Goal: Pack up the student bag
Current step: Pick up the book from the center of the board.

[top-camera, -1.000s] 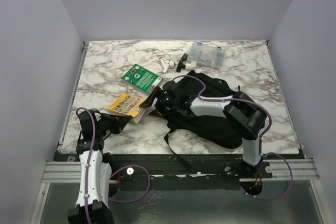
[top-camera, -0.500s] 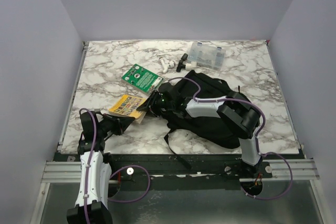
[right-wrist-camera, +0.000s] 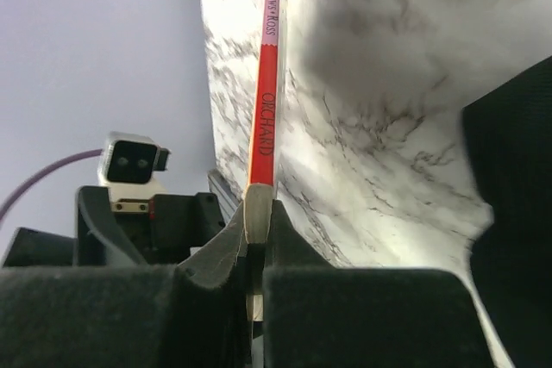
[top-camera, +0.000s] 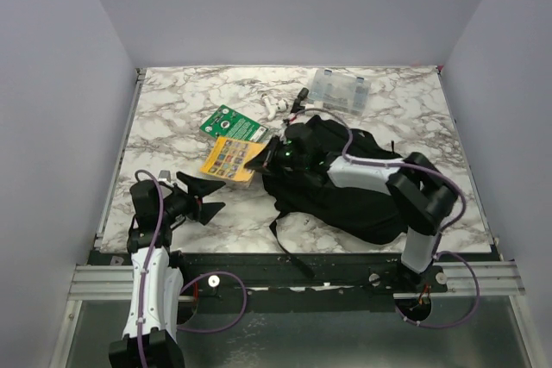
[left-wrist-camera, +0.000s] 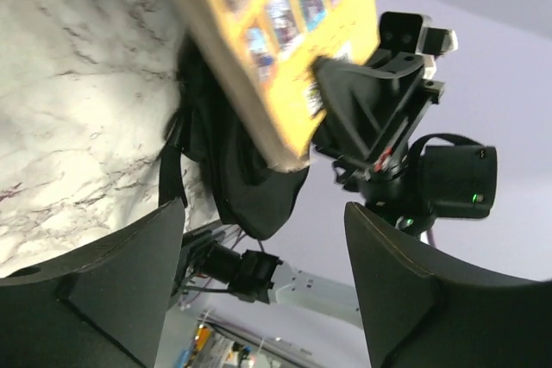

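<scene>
Your bag (top-camera: 341,208) is lying slumped on the right half of the table (top-camera: 172,118), while your right gripper (top-camera: 261,161) is pinching a yellow book (top-camera: 226,159) by its edge just left of it; your left gripper (top-camera: 205,198) is gaping empty nearby.

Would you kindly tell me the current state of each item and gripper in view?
yellow book: gripped at its edge, tilted.
right gripper: shut on the yellow book.
left gripper: open, empty.
student bag: lying on the table, book not inside.
green book: flat on the table.
clear box: lid appears shut.
</scene>
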Robot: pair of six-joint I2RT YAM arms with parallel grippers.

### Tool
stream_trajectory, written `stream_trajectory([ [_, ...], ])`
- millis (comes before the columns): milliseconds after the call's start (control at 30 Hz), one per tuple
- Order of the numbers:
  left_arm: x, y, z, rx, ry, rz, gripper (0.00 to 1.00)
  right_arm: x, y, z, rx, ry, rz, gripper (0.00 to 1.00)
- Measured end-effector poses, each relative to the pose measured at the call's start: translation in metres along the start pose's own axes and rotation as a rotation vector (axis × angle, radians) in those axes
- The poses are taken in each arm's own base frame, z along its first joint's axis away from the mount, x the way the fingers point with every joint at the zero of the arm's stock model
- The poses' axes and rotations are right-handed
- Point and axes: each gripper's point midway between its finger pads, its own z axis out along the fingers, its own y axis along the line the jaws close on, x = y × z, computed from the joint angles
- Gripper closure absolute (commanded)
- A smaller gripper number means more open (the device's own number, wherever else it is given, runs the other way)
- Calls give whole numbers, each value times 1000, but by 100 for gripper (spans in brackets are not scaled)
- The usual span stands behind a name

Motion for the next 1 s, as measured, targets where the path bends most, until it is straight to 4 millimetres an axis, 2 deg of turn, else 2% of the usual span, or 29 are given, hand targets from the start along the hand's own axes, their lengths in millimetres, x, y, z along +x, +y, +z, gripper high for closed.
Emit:
stream_trajectory([
  [67,3,-7,-2,27,14,40,21,-25,4,-25,-12,-53,-48,100],
  [167,7,-26,-7,83,30,136,21,-79,29,-77,-51,-189,-150,100],
  [267,11,-51,-14,142,29,257,19,-132,60,-148,-91,-365,-254,100],
  [333,17,-67,-17,178,35,341,16,-162,74,-204,-84,-503,-323,100],
  [433,38,-80,-16,210,77,453,15,-183,77,-270,4,-670,-413,100],
  [633,113,-84,6,200,309,642,10,-184,64,-362,308,-875,-524,100],
  [700,131,-87,17,191,351,703,7,-182,57,-400,419,-963,-523,100],
  [733,146,-89,28,186,378,755,7,-178,54,-420,468,-1007,-518,100],
  [867,193,-94,55,195,445,908,3,-155,53,-499,565,-1187,-496,100],
  [1000,253,-103,99,223,488,1091,4,-126,61,-564,563,-1343,-474,100],
])
